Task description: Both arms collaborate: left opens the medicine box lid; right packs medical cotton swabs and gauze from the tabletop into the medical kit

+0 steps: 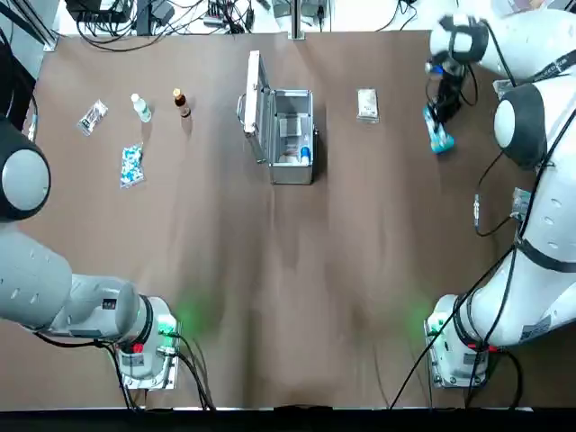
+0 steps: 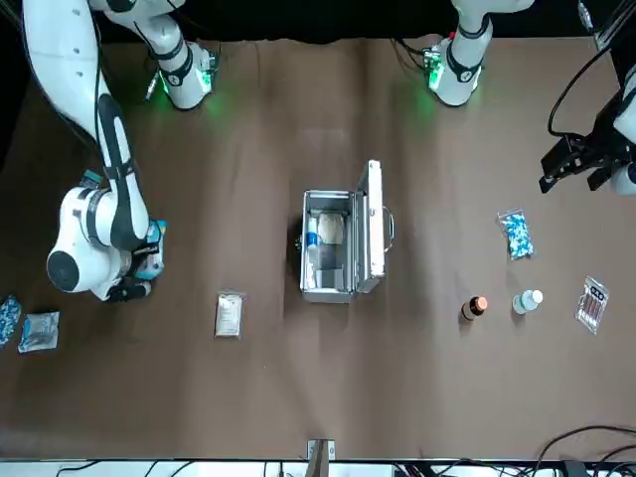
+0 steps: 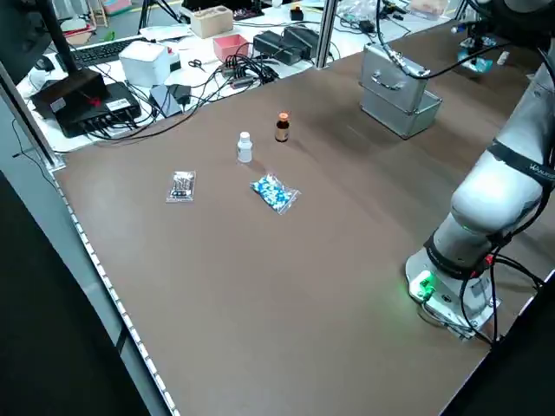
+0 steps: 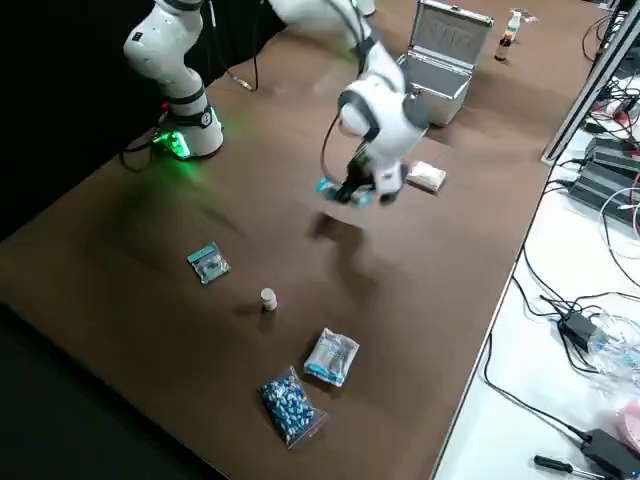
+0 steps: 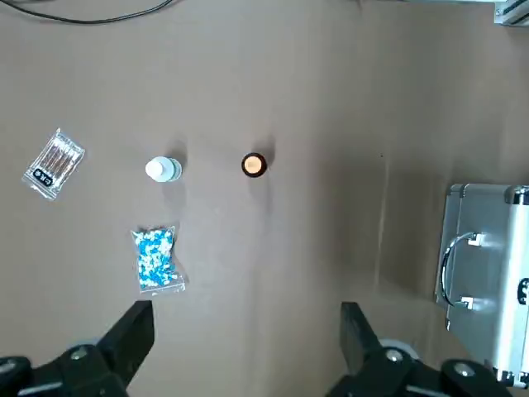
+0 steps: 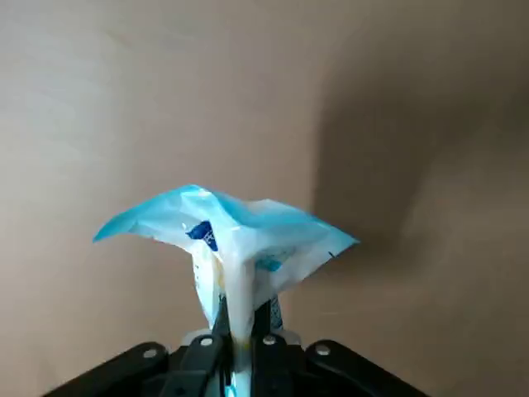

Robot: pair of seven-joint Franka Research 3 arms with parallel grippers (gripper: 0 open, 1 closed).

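Swab pack [image 6: 240,248] clamped in right gripper [image 6: 240,343], held above bench [image 1: 270,315], right of kit [image 1: 292,135]. Left gripper [image 5: 248,343] parted, left of kit. Pack could snag on kit rim if lowered crumpled.

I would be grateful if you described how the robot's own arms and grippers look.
Both arms are glossy white, with rounded, jointed segments and dark grey bands and caps. Black cables run along them, and green and red lights show at their bases. The left gripper and right gripper are black, with two angular fingers each and silvery screw heads.
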